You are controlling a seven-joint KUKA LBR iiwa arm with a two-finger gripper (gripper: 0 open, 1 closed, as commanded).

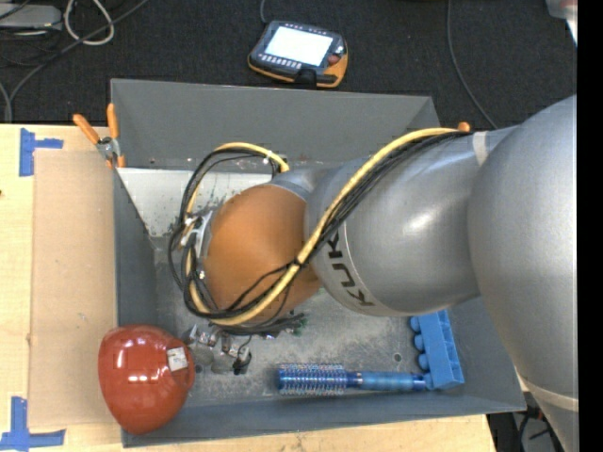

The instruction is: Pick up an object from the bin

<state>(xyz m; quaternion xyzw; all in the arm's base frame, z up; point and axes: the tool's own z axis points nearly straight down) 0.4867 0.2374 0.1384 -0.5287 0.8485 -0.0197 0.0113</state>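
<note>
Raised over the grey bin [283, 121], the gripper [221, 348], its grip partly hidden under the orange wrist cover [254, 243], holds the glossy red apple [141, 377] at 7 o'clock, which is lifted and covers part of the bin's left rim

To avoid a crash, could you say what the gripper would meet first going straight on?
The red ball in the gripper would probably meet the bin's left rim; depth is unclear.
</note>
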